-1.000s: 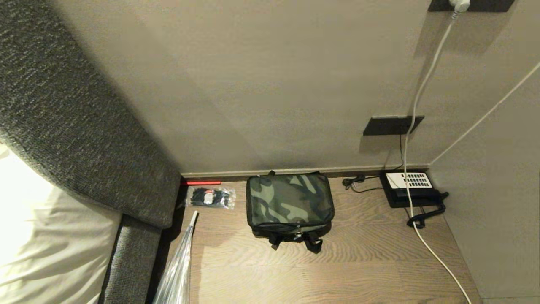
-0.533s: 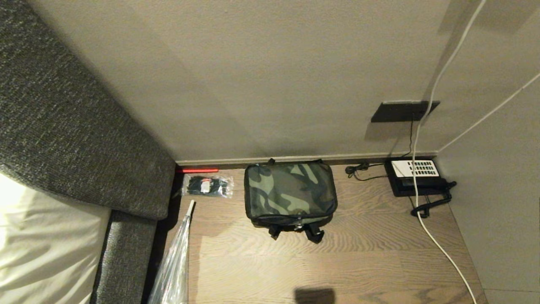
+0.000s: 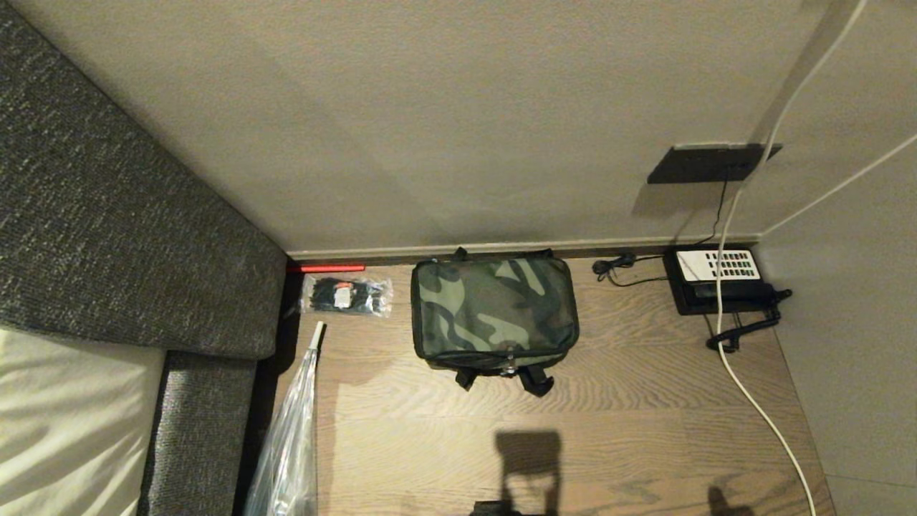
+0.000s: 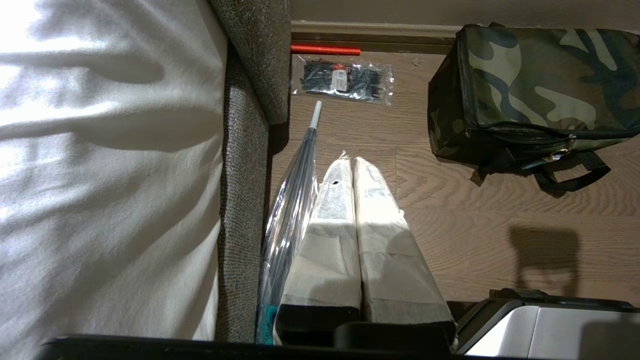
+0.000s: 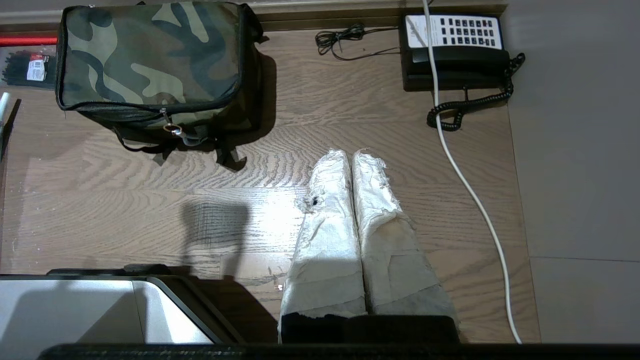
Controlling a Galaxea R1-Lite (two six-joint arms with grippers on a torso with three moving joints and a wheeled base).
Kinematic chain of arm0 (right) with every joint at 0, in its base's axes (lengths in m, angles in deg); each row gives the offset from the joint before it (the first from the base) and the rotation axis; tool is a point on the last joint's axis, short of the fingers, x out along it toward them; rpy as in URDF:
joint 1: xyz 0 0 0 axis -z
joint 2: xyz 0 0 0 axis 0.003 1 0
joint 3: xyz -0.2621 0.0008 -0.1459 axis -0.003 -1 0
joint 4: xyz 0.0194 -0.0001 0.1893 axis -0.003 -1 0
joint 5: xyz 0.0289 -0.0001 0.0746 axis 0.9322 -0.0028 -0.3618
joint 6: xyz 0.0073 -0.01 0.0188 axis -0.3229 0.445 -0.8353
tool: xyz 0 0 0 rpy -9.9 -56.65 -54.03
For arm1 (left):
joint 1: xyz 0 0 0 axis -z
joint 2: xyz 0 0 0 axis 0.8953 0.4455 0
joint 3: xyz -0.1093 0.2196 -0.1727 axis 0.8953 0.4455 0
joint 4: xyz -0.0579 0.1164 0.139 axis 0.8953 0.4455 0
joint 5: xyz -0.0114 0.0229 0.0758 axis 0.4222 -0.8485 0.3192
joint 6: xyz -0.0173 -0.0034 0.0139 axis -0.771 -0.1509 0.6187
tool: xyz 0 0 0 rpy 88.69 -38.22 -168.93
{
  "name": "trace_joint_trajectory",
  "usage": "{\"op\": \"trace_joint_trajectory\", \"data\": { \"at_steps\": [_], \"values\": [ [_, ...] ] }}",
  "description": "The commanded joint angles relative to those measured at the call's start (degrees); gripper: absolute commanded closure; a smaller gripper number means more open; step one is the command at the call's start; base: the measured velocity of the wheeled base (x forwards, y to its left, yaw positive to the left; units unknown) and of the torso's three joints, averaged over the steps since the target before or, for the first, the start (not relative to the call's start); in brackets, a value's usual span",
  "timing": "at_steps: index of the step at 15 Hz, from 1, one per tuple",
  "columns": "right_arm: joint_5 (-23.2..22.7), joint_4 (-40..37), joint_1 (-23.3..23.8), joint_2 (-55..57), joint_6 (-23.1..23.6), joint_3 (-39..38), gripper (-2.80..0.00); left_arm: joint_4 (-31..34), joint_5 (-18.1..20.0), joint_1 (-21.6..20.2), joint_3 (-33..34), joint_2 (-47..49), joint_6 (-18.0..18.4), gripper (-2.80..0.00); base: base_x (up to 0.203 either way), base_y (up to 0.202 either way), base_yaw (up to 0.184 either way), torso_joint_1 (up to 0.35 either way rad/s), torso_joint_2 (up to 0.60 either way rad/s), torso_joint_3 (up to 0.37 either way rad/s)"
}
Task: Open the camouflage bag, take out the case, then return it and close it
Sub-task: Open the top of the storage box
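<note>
Camouflage fabric covers the closed camouflage bag (image 3: 494, 312) on my wooden floor (image 3: 609, 423), against the wall. Left gripper (image 4: 354, 164) and right gripper (image 5: 350, 157) hang pressed together, empty, well short of it. I judge it soft and light; I'd pinch the zipper pull (image 5: 172, 130) at its near edge

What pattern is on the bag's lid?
Green, brown and black camouflage on the camouflage bag, clearest in the right wrist view.

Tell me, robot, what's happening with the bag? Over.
Left gripper and right gripper shut, both short of the bag. Bag zipped on the floor. Nothing in the way.
</note>
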Motion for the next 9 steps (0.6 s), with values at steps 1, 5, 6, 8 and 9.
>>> {"op": "trace_joint_trajectory", "data": {
  "at_steps": [1, 5, 6, 8, 9],
  "values": [
    [-0.01, 0.00, -0.02, -0.20, 0.04, -0.07, 0.00, -0.01, 0.00, -0.02, 0.18, -0.03, -0.06, 0.00, 0.000, 0.000, 0.000, 0.005, 0.00, -0.044],
    [-0.01, 0.00, -0.02, -0.20, 0.04, 0.01, 0.00, -0.01, 0.00, -0.02, 0.18, -0.11, -0.06, 0.00, 0.000, 0.000, 0.000, 0.001, 0.00, -0.007],
    [-0.01, 0.00, -0.02, -0.20, 0.04, -0.07, 0.00, -0.01, 0.00, -0.02, 0.18, -0.11, -0.06, 0.00, 0.000, 0.000, 0.000, 0.000, 0.00, 0.000],
    [-0.01, 0.00, -0.02, -0.20, 0.04, -0.04, 0.00, -0.01, 0.00, -0.02, 0.18, -0.11, -0.06, 0.00, 0.039, 0.000, 0.002, 0.001, 0.00, 0.002],
    [-0.01, 0.00, -0.02, -0.20, 0.04, 0.01, 0.00, -0.01, 0.00, -0.02, 0.18, -0.11, -0.06, 0.00, 0.111, 0.000, 0.002, 0.002, 0.00, 0.002]
  ]
}}
